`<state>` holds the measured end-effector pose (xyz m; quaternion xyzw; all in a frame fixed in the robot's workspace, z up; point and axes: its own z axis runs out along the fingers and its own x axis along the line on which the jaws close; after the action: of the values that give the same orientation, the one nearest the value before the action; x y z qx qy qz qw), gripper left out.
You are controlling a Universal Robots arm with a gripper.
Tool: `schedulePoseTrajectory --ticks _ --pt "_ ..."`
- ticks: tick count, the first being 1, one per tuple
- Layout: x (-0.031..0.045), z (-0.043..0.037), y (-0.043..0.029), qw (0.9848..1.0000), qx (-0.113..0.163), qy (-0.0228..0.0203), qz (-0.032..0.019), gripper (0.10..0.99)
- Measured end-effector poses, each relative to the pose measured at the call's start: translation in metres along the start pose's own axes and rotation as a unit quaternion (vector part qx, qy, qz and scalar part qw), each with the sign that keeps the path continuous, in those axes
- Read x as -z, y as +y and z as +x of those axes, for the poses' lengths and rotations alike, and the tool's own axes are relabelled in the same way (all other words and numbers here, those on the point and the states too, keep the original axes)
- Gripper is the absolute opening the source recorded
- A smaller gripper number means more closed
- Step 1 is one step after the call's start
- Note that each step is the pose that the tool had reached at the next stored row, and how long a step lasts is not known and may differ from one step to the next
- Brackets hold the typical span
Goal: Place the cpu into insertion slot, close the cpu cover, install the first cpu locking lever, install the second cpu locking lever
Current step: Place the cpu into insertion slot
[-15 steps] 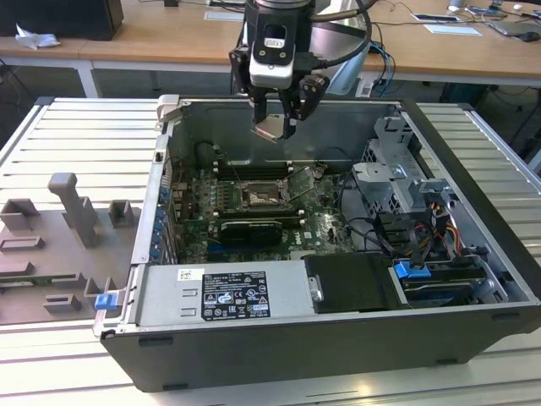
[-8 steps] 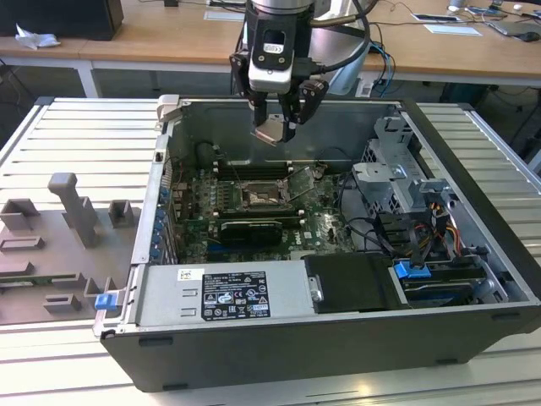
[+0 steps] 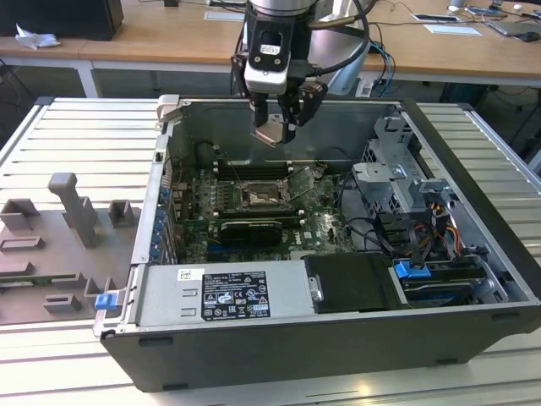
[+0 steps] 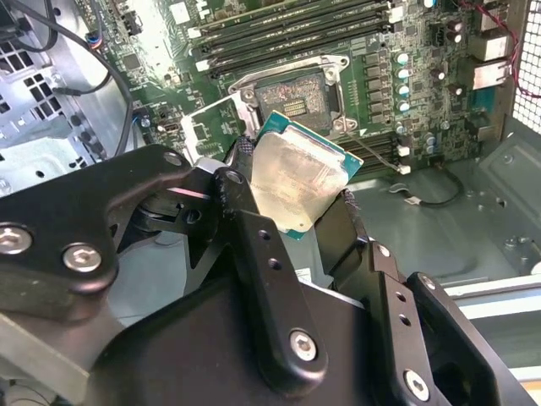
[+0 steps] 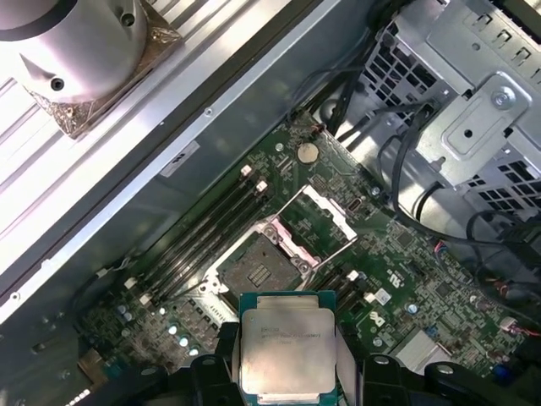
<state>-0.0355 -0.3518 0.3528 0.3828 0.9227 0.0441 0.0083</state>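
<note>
Lab: wooden desks [image 3: 169,38], open computer [image 3: 296,355]

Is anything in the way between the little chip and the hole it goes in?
Nothing visible. The end effector holds the cpu in the air above the insertion slot, which lies bare, and the cpu cover is swung open beside it.

In the second wrist view the gripper [image 4: 296,193] hides the lower corner of the cpu [image 4: 297,173] and part of the cpu cover [image 4: 205,128]; in the first wrist view the picture's edge cuts off the cpu [image 5: 287,355]; in the exterior view the arm [image 3: 279,13] runs off the edge; the power supply [image 3: 224,294] hides the motherboard's [image 3: 325,224] near strip.
</note>
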Motion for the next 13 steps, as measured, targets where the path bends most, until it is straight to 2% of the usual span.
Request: schedulePoseTrajectory --ticks 11,13 --pt "-0.0025 0.0 -0.0002 0.9995 -0.033 -0.003 -0.0005 0.537" --pt "-0.0035 0.0 -0.0003 0.9985 -0.054 -0.005 -0.0008 0.537"
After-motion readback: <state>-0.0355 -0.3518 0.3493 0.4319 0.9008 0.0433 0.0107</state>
